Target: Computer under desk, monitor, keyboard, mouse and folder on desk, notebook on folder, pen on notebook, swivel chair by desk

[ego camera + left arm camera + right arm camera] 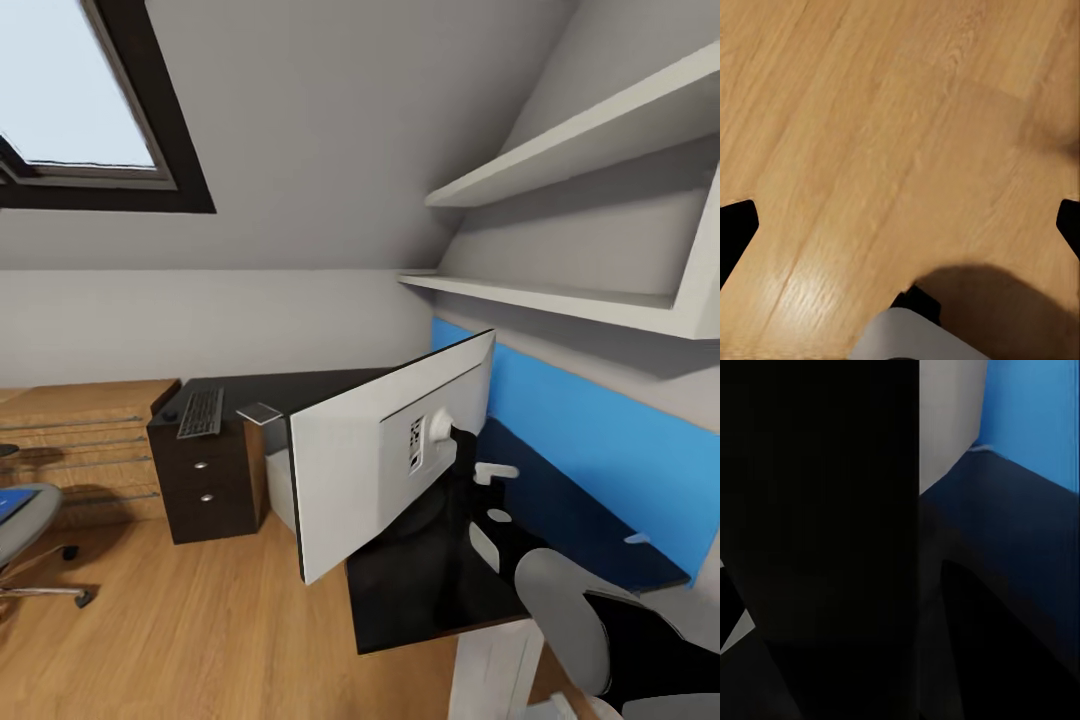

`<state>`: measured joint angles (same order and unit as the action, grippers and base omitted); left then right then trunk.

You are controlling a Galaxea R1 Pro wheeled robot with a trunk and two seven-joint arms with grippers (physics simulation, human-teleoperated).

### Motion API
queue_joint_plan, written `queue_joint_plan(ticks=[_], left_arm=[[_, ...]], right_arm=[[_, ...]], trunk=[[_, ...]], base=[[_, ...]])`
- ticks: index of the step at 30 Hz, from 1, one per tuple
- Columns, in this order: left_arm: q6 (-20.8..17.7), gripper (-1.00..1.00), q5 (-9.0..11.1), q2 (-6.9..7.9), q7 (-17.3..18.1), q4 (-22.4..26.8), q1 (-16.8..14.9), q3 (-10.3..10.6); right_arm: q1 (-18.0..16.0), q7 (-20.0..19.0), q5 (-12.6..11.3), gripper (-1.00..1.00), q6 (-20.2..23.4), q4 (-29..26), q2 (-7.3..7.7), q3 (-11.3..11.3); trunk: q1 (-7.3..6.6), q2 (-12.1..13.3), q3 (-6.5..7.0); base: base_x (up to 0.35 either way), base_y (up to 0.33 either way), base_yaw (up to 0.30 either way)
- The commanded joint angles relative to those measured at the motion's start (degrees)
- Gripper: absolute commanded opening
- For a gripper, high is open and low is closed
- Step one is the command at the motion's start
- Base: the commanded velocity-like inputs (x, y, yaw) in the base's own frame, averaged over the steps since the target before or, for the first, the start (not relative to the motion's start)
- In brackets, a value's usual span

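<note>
The monitor [370,470] is held tilted over the black desk [420,590] by my right gripper, its pale back toward me. My right arm reaches to the mount on that back, and the right gripper [462,442] is lost in dark shapes there. The right wrist view shows the monitor's dark panel [817,510] very close, with the desk's blue back panel [1035,412] beyond. The keyboard [201,412] and the small greyish notebook [259,412] lie on the drawer unit [205,480]. A light-grey computer [279,490] sits under the desk. My left gripper [900,221] hangs open over bare wooden floor.
The swivel chair [25,530] with the blue folder [14,505] on its seat stands at the far left. A light wooden chest [90,440] lies beyond it. White wall shelves [560,290] hang above the desk. A skylight [80,100] is set in the sloping ceiling.
</note>
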<state>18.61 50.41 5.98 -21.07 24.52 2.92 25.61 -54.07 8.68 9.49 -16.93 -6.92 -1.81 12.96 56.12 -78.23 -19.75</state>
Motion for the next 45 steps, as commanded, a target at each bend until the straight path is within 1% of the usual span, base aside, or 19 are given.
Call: queue_joint_plan(ticks=[1,5,16,26,38,45], left_arm=[[0.2,1.00,0.4,0.08,-0.5,0.2,0.0,0.5],[0.2,1.00,0.4,0.08,-0.5,0.2,0.0,0.5],[0.1,1.00,0.5,0.07,-0.5,0.2,0.0,0.5],[0.1,1.00,0.5,0.08,-0.5,0.2,0.0,0.6],[0.1,1.00,0.5,0.00,-0.5,0.2,0.0,0.7],[0.1,1.00,0.4,-0.01,-0.5,0.2,0.0,0.7]], right_arm=[[-0.1,0.3,0.8,-1.00,-0.1,-0.1,-0.03,0.1],[-0.1,0.3,0.8,-1.00,-0.2,0.0,-0.03,0.1],[-0.1,0.3,0.8,-1.00,-0.2,0.0,-0.03,0.1],[-0.1,0.3,0.8,-1.00,-0.2,0.0,-0.03,0.1],[-0.1,0.3,0.8,-1.00,-0.1,0.1,-0.03,0.1],[-0.1,0.3,0.8,-1.00,-0.1,0.1,-0.10,0.1]], trunk=[[-0.03,0.0,-0.05],[-0.03,0.0,-0.05],[-0.03,0.0,-0.05],[-0.03,0.0,-0.05],[-0.03,0.0,-0.05],[-0.03,0.0,-0.05]], base=[[-0.256,-0.228,0.015],[-0.145,-0.090,0.005],[-0.009,-0.004,0.003],[-0.004,-0.012,0.128],[-0.042,-0.288,0.162],[-0.001,-0.327,0.042]])
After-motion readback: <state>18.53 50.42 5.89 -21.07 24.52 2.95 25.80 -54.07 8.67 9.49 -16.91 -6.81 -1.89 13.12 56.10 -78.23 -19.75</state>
